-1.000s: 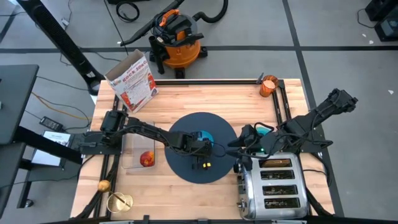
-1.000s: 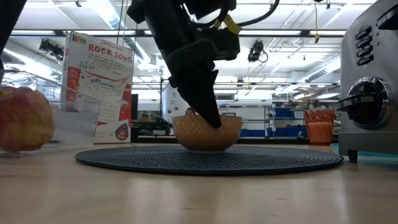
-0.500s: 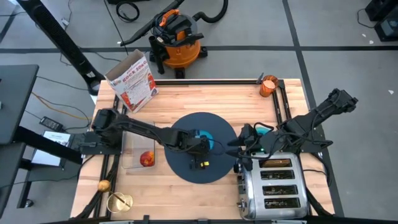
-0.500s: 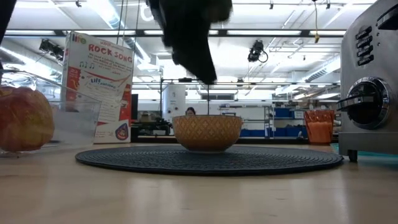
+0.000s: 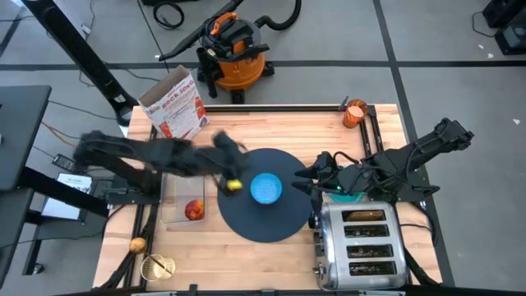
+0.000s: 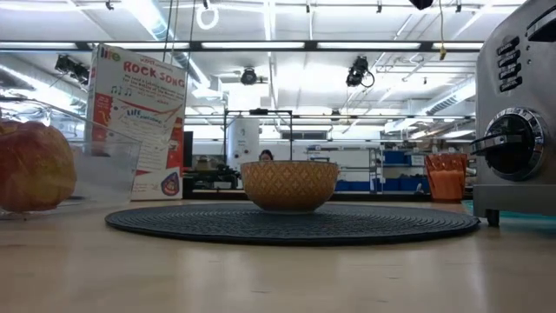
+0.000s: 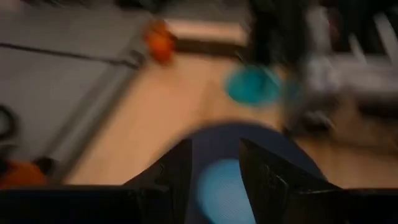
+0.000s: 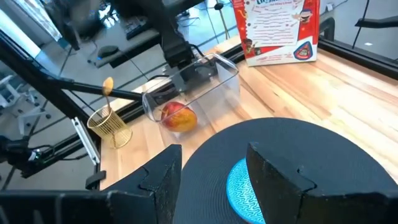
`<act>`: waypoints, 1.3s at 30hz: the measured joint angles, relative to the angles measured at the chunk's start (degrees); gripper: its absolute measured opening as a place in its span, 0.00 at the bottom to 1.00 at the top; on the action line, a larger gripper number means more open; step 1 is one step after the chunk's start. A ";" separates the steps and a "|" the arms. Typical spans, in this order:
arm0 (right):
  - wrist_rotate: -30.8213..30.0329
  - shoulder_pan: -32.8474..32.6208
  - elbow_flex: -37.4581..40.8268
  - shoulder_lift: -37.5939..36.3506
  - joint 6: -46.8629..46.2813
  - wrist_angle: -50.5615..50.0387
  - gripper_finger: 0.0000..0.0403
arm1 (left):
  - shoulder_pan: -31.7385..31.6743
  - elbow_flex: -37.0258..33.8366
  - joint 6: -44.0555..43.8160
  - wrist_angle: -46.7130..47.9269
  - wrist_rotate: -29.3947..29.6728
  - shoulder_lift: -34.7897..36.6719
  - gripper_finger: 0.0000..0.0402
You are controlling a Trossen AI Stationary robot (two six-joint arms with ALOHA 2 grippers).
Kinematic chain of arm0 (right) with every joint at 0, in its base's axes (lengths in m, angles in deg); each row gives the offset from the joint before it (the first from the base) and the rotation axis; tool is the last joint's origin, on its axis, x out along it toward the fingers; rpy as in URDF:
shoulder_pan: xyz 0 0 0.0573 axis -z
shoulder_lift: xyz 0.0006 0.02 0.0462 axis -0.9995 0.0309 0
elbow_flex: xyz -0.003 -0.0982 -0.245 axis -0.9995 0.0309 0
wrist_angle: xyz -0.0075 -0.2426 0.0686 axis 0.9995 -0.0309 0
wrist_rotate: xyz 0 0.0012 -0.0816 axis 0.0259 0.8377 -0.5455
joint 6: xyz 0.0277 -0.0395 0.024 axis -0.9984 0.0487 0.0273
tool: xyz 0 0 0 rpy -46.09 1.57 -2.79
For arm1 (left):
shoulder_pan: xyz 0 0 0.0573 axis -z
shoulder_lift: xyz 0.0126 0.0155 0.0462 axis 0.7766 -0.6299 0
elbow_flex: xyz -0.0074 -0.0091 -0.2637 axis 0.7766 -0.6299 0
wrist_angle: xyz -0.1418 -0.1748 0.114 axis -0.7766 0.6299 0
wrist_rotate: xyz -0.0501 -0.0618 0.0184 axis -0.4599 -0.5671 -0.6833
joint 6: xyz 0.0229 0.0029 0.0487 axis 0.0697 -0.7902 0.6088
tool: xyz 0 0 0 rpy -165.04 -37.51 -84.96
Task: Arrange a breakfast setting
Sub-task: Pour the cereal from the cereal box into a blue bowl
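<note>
A small light-blue bowl (image 5: pixel 265 187) stands on the middle of the dark round mat (image 5: pixel 271 222); the low view shows the bowl (image 6: pixel 289 184) resting on its base. My left gripper (image 5: pixel 237 182) hangs open, high above the mat's left edge, with nothing between its fingers (image 7: pixel 177 177). Over the mat's right edge my right gripper (image 5: pixel 302 182) also stands open and empty. Under the right arm lies the teal dish (image 5: pixel 355 196). The copper-orange cup (image 5: pixel 355 113) is at the far right corner. The red apple (image 5: pixel 194 210) lies in a clear tub. The gold spoon (image 8: pixel 107 87) stands in a wire holder (image 5: pixel 156 265).
A steel toaster (image 5: pixel 362 247) fills the near right corner. A cereal box (image 5: pixel 174 105) stands at the far left. The clear tub (image 8: pixel 199 84) sits left of the mat. Bare wood lies between the mat and the far edge.
My left gripper has come up out of the bowl and drawn back high toward the table's left edge, tipping closer to level. The bowl stays where it was on the mat. My right gripper has swung a little toward the far edge.
</note>
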 joint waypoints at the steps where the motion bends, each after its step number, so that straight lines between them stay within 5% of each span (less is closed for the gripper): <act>1: 0.14 0.24 0.02 0.02 -0.25 0.20 0.47 | -0.93 0.00 0.38 -0.29 2.25 2.11 0.34; 12: 3.69 0.81 0.26 4.43 -0.82 4.55 0.53 | -23.75 0.00 5.43 5.72 5.95 17.81 0.43; 24: 5.92 4.84 0.28 4.73 0.53 7.96 0.60 | -51.71 -0.13 2.67 19.35 -2.57 14.56 0.46; 39: 23.73 18.49 0.28 1.92 11.25 7.46 0.72 | -61.07 -0.13 6.96 22.54 -13.04 8.62 0.46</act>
